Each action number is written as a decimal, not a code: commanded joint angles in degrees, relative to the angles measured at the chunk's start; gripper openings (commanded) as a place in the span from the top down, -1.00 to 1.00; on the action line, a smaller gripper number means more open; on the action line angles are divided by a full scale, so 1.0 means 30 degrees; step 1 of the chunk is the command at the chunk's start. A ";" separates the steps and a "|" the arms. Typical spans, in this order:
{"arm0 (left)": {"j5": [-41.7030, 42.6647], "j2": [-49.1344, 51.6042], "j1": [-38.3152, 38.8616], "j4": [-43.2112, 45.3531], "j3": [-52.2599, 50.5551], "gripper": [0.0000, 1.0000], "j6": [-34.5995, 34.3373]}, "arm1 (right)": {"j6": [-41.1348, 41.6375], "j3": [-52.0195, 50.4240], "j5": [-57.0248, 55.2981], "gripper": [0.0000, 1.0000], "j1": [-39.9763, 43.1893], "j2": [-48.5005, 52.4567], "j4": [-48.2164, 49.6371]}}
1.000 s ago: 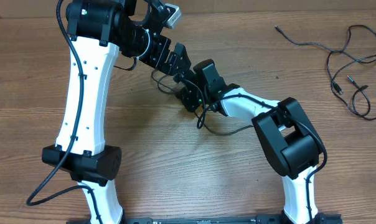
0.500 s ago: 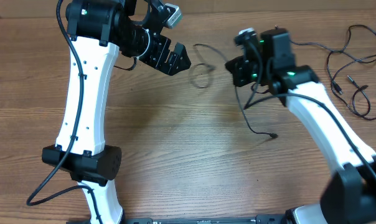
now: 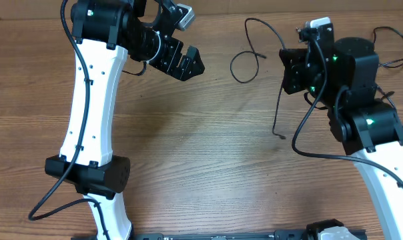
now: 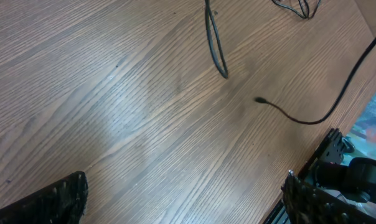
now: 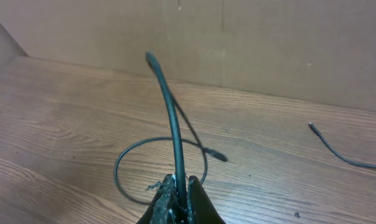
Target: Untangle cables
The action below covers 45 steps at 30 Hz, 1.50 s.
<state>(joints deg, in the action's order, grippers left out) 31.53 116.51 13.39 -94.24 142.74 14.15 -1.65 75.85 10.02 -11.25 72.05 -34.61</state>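
right gripper point(image 5: 177, 190) is clamped shut on one thin black flexible cable point(image 5: 169, 112), holding it up over the right half of the brown wood-grain table point(image 3: 188, 167). slack curls into a loop point(image 3: 232, 67) in the air, and the small plug end point(image 3: 282, 137) hangs low below the gripper. left gripper point(image 3: 188, 65) has jaws wide, empty, well apart from the loop. the other thin black cords point(image 3: 388, 29) sit far right, mostly hidden by the right arm point(image 3: 368, 127). judgement: the cord is light and springy, holds a curl, and plugs will snag at crossings, so grab the bare run just behind a plug. right wrist view shows the pinch itself and the cord arching up out of it; overhead hides that. left wrist view shows the hanging plug end from afar; plug contact with the table unclear.
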 commanded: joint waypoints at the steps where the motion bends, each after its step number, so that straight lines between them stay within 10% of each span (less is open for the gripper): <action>1: 0.0299 0.0131 -0.0095 0.0058 -0.0095 -0.99 0.0430 | 0.0605 0.0240 -0.0306 0.93 0.0022 -0.0138 -0.0015; 16: -0.0459 0.0131 -0.0095 0.0670 -0.0095 -0.99 0.0430 | 0.1377 0.0240 0.4146 0.92 0.0022 -0.0138 0.0372; 40: -0.2229 0.0131 0.2929 0.8983 -0.7300 -0.99 -0.9085 | 0.3118 0.0240 0.5646 0.92 0.0007 -0.0138 0.2448; 45: -0.6251 0.0131 0.2907 0.7970 -0.7300 -0.99 -0.9530 | 0.3118 0.0240 0.5632 0.93 0.0007 -0.0138 0.2448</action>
<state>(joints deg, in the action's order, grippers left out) 21.54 116.81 21.78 -68.14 121.10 -12.01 7.29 75.85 26.74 -11.25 72.07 -27.70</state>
